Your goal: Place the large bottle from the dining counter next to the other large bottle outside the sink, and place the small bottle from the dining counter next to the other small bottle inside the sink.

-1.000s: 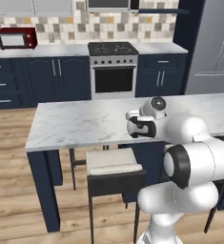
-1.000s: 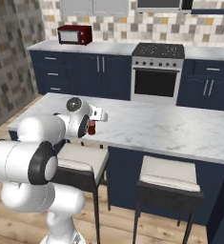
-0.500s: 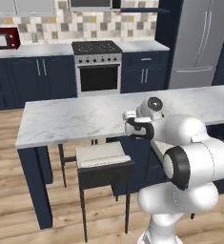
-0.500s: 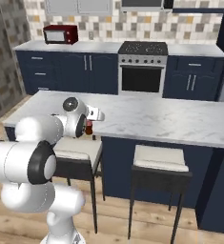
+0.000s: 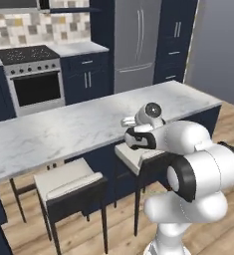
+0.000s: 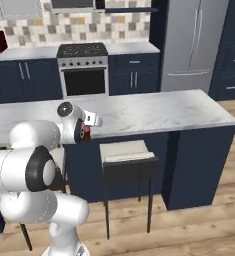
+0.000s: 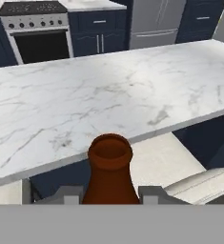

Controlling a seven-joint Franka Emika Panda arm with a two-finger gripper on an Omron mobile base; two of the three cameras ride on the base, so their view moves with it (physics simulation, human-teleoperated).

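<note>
My gripper [image 7: 110, 195] is shut on the small bottle [image 7: 110, 171], a brownish-red bottle with a slim neck seen from above its mouth between the two fingers [image 7: 68, 194]. From the right base view the small bottle [image 6: 87, 133] shows as a red patch in the gripper [image 6: 86, 131], held at the near edge of the dining counter [image 6: 154, 107]. In the left base view the gripper [image 5: 131, 137] hangs at the front edge of the dining counter [image 5: 63, 129], above a stool. The white marble dining counter [image 7: 85, 95] is bare. The large bottles, the sink and the other small bottle are out of view.
Two cushioned stools [image 5: 68, 182] [image 5: 138, 152] stand against the counter's navy base, one stool [image 6: 126, 152] right under the hand. Behind the counter are a stove [image 6: 84, 67], navy cabinets and a steel fridge [image 6: 191, 45]. Wooden floor lies open to the right.
The whole scene has slid left in both base views, so the base has turned to the right. The bottle stays gripped.
</note>
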